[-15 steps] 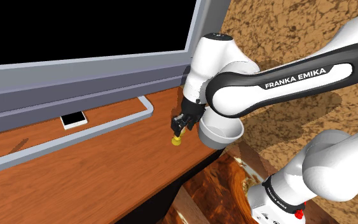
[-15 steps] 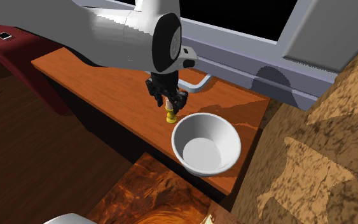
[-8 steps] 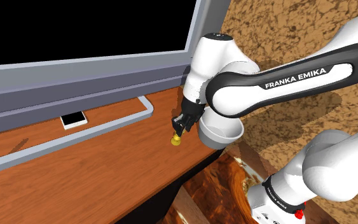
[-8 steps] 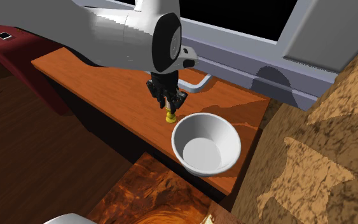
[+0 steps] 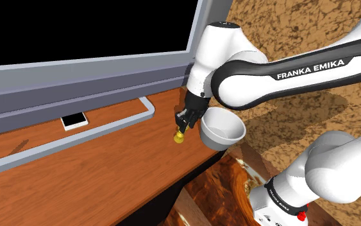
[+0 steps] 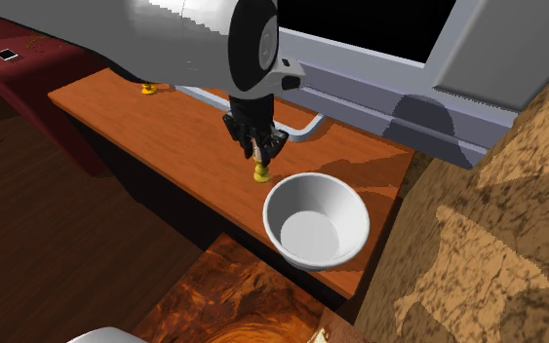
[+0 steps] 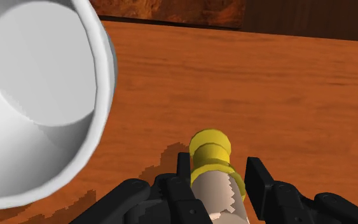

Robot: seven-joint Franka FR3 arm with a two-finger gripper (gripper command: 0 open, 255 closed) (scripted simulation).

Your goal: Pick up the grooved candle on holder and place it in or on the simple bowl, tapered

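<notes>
Since a moment ago the white arm (image 5: 281, 74) has gone up a little, and the candle (image 5: 180, 133) has gone up with it. The black gripper (image 5: 182, 126) is closed tight on the candle. In the wrist view its two fingers (image 7: 258, 180) squeeze the tan, grooved body from both sides. The yellow holder (image 7: 210, 153) sticks out past the fingertips.

The candle hangs with the holder pointing down, just over the brown wooden table (image 6: 155, 146). Its dark shadow lies on the wood next to it.

The candle is just beside the white bowl (image 6: 345, 200), on the side toward the middle of the table. I cannot tell if it touches the rim. It is not over the bowl. The bowl (image 5: 227, 131) stands upright near the table's corner, close to the front edge and at the end nearest the stand.

A bent grey bar (image 5: 102, 128) lies along the back edge of the table, under a big grey frame (image 5: 76, 80) with a black area inside it. A small flat white thing (image 5: 74, 121) sits between the bar and the frame. In the second exterior view a little yellow thing (image 6: 148, 90) sits by the bar at the far end of the table.
</notes>
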